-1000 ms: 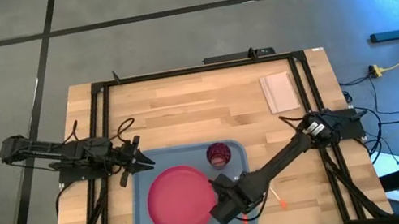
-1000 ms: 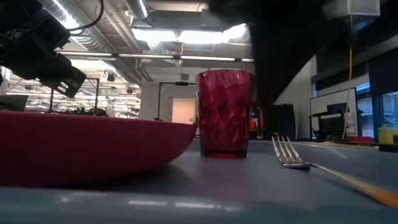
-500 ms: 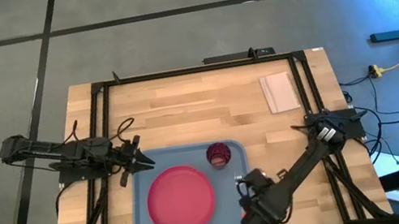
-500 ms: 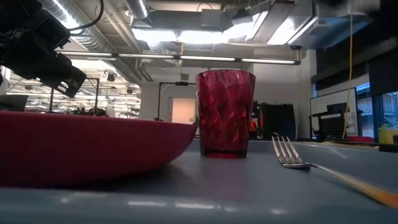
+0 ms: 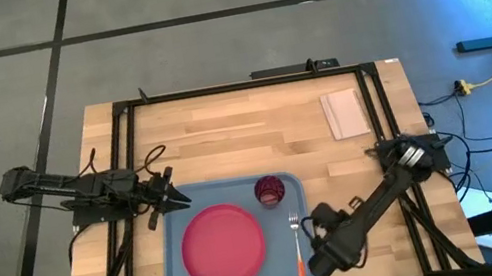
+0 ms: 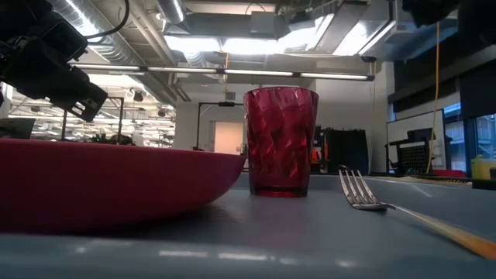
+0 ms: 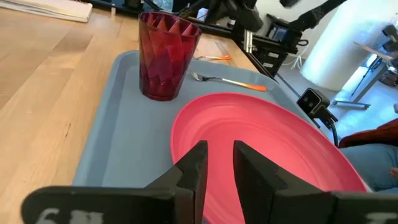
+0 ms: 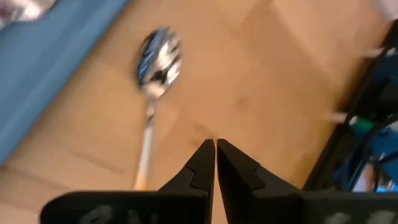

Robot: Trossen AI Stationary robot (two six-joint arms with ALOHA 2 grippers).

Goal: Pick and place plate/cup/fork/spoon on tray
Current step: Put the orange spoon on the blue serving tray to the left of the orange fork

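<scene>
Spoon lies on the table below the right gripper, its fingers pressed together, empty.

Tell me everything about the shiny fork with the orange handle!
The fork is small, with silver metal prongs and a thin orange handle. It lies flat inside the blue tray, along the right side, beside the pink plate and just below the red cup. Its prongs point toward the cup. From table height the prongs curve up slightly. Nothing holds it; it touches only the tray floor, and the right tool is over the wood near the spoon.
</scene>
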